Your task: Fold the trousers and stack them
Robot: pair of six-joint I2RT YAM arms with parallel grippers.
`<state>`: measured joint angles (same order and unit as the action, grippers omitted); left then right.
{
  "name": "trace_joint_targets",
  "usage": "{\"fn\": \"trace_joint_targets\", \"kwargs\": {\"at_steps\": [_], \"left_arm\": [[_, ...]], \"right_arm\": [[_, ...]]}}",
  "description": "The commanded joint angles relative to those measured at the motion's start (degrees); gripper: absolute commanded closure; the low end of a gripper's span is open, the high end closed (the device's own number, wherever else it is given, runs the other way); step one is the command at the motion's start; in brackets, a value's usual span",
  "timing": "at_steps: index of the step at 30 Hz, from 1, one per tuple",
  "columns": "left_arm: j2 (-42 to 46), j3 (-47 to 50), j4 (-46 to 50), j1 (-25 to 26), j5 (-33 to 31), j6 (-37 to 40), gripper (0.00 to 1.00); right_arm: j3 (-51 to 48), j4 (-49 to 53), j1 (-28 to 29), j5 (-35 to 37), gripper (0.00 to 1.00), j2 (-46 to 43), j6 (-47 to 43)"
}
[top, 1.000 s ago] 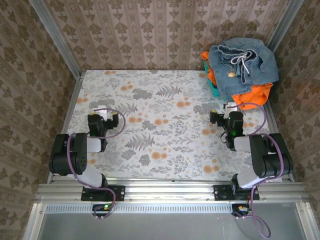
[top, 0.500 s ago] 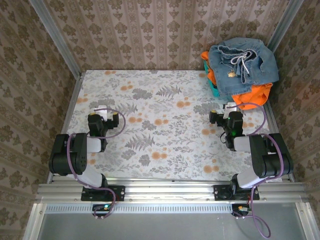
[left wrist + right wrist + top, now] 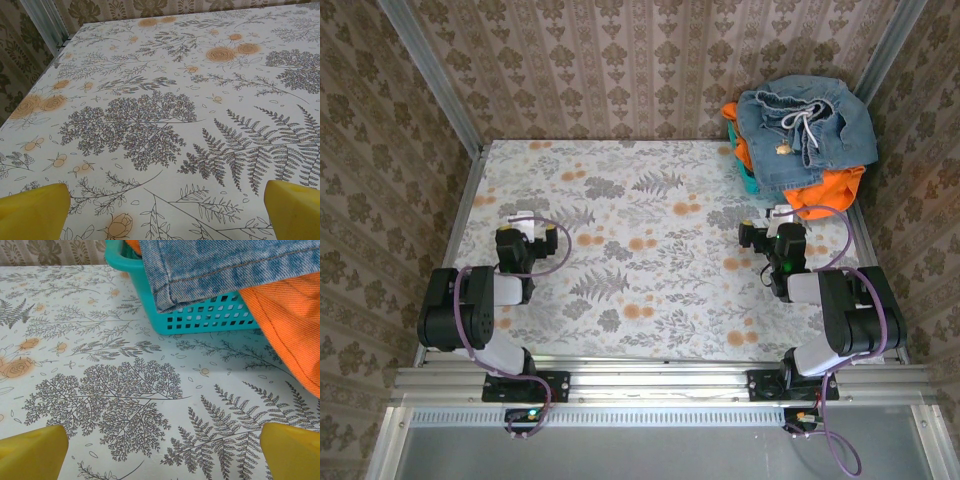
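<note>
Heap of trousers (image 3: pixel 807 125) tops a turquoise basket (image 3: pixel 748 181) in the far right corner, over an orange garment (image 3: pixel 828 190). They are bunched with no clear long axis, drawstring waist uppermost. Just short of the basket sits the right gripper (image 3: pixel 775 215), jaws apart, with the pile straight ahead and slightly right. Across the table (image 3: pixel 640 250), well apart, is the left gripper (image 3: pixel 525 225), jaws also apart. Right arm judged the nearer. Top view gives the whole heap; right wrist view adds a denim edge draped over the basket's near rim.
</note>
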<state>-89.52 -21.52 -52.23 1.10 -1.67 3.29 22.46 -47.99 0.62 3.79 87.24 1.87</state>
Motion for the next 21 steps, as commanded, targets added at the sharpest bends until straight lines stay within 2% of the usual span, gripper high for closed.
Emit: {"fn": "trace_joint_targets", "kwargs": {"at_steps": [1,12,21], "left_arm": [[0.2,-1.0,-0.5,0.4,0.6,1.0,0.00],[0.2,-0.7,-1.2,1.0,-0.7,1.4,0.00],[0.3,-1.0,-0.5,0.5,0.6,1.1,0.00]], "right_arm": [[1.3,-0.3,0.3,0.3,0.00,0.5,0.0],[1.1,-0.4,0.3,0.3,0.00,0.4,0.0],[1.1,-0.5,0.3,0.3,0.00,0.4,0.1]]}}
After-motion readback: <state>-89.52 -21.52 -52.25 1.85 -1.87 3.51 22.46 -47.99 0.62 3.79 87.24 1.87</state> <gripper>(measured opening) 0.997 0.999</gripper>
